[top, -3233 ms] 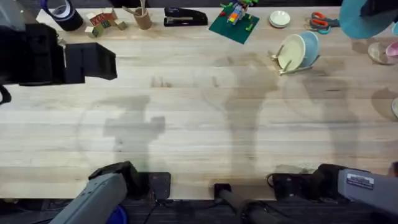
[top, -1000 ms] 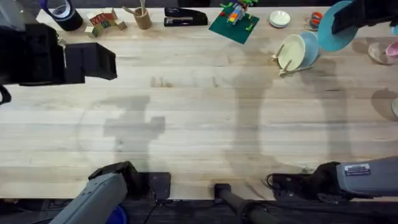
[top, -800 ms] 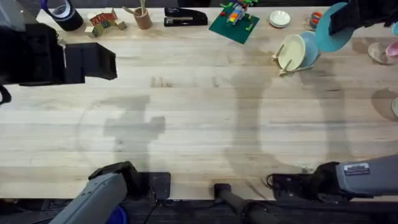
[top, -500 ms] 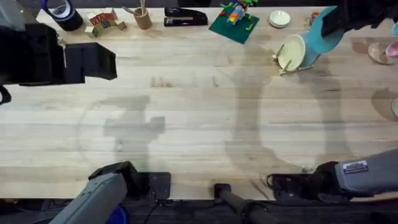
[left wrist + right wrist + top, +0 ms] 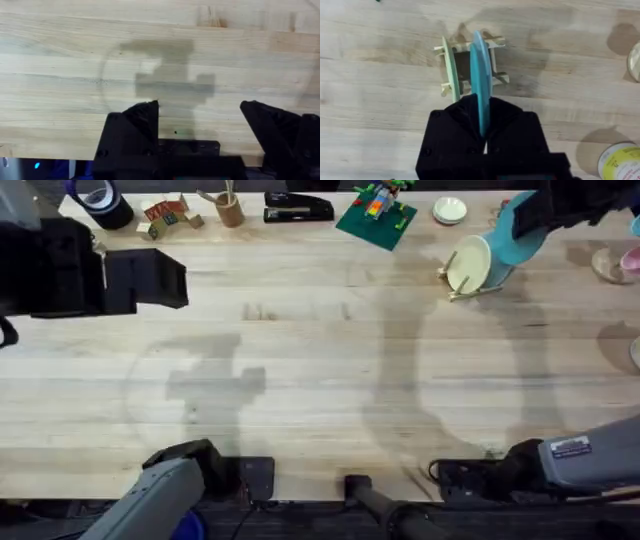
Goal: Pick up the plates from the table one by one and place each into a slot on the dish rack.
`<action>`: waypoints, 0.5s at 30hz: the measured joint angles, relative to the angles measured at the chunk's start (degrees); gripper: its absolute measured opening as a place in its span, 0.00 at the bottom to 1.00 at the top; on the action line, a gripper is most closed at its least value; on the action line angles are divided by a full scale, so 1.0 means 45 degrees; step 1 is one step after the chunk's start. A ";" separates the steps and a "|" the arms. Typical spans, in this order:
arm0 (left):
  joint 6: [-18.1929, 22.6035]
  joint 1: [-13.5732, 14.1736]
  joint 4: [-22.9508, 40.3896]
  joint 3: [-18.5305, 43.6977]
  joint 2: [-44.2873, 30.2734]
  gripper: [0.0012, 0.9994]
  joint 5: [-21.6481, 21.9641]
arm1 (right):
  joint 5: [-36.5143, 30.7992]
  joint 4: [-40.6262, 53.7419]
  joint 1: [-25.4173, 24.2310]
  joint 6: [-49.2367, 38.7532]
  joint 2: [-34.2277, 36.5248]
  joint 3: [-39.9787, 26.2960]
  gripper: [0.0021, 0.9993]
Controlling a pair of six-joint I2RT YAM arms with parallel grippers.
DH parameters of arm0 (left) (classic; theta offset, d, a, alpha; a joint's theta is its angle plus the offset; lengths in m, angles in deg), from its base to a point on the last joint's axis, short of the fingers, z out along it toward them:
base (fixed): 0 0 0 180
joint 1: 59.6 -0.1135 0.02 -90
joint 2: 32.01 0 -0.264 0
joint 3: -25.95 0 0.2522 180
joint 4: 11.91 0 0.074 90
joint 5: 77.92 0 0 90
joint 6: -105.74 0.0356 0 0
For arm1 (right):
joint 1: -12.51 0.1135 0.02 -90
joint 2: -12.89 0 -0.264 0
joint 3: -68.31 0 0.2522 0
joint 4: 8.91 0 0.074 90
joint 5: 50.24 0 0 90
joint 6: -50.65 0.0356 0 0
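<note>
The right end effector (image 5: pixel 484 135) was clamped on the upper rim of a turquoise plate (image 5: pixel 481 80), with the plate held on edge between the closed fingers. Directly beyond the fingertips, the plate was positioned over the dish rack (image 5: pixel 497 77), its far rim reaching between the rack's side rails. Just beside it, on one side, a cream plate (image 5: pixel 451 67) was already standing in a neighbouring slot. In the overhead view the turquoise plate (image 5: pixel 515 230) was seen at the far right of the bench (image 5: pixel 320 380), above the rack (image 5: pixel 470 285); whether its rim was yet touching the rack could not be told.

The plate's face was set upright and roughly parallel to the cream plate, so that its thin edge pointed away from the end effector and its flat faces looked sideways along the rack. No true long axis could be given for a round plate; its plane ran in line with the fingers.

A miss was judged the main risk: if the rim were lowered onto a peg or rail rather than into the gap, the light rack could be pushed or tipped. The cream plate could also be knocked if the turquoise one drifted sideways, and an early release could let it roll out.

The left end effector (image 5: pixel 200 130) was held wide open above bare bench, holding nothing.
</note>
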State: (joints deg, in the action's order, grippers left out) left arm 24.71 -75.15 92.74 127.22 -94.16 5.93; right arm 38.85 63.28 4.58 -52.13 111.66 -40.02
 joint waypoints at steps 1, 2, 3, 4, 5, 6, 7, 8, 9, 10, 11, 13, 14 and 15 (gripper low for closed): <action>0.0000 0.0000 0.0000 0.0000 0.0004 1.00 0.0000 | 0.0000 -0.0008 0.0036 0.0000 0.0051 0.0000 0.04; 0.0000 0.0000 0.0000 0.0000 0.0000 1.00 0.0000 | -0.0004 -0.0027 0.0071 0.0005 0.0110 0.0000 0.04; 0.0000 0.0000 0.0000 0.0000 0.0004 1.00 0.0000 | -0.0005 -0.0033 0.0119 0.0015 0.0183 0.0000 0.04; 0.0000 0.0000 0.0000 0.0000 0.0000 1.00 0.0000 | -0.0005 -0.0034 0.0164 0.0034 0.0276 0.0000 0.04; 0.0000 0.0000 0.0000 0.0000 -0.0001 1.00 0.0000 | -0.0015 -0.0055 0.0209 0.0039 0.0386 0.0000 0.04; 0.0000 0.0000 0.0000 0.0000 0.0004 1.00 0.0000 | -0.0038 -0.0090 0.0243 0.0044 0.0470 0.0000 0.04; 0.0000 0.0000 0.0000 0.0000 0.0004 1.00 0.0000 | -0.0039 -0.0141 0.0280 0.0039 0.0559 0.0000 0.04; 0.0000 0.0000 0.0000 0.0000 0.0004 1.00 0.0000 | -0.0044 -0.0199 0.0320 0.0044 0.0630 0.0000 0.04; 0.0000 0.0000 0.0000 0.0000 0.0004 1.00 0.0000 | -0.0044 -0.0248 0.0350 0.0044 0.0694 0.0000 0.04; 0.0000 0.0000 0.0000 0.0000 0.0004 1.00 0.0000 | -0.0049 -0.0271 0.0381 0.0044 0.0727 0.0000 0.04; 0.0000 0.0000 0.0000 0.0000 0.0004 1.00 0.0000 | -0.0050 -0.0281 0.0402 0.0049 0.0757 0.0000 0.04; 0.0000 0.0000 0.0000 0.0000 0.0000 1.00 0.0000 | -0.0067 -0.0291 0.0424 0.0053 0.0775 0.0000 0.04; 0.0000 0.0000 0.0000 0.0000 -0.0001 1.00 0.0000 | -0.0083 -0.0300 0.0430 0.0078 0.0772 0.0000 0.04; 0.0000 0.0000 0.0000 0.0000 0.0004 1.00 0.0000 | -0.0083 -0.0310 0.0430 0.0080 0.0773 0.0000 0.04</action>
State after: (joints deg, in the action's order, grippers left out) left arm 24.71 -75.15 92.74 127.22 -94.14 5.93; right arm 38.48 61.89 6.51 -51.77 115.14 -40.02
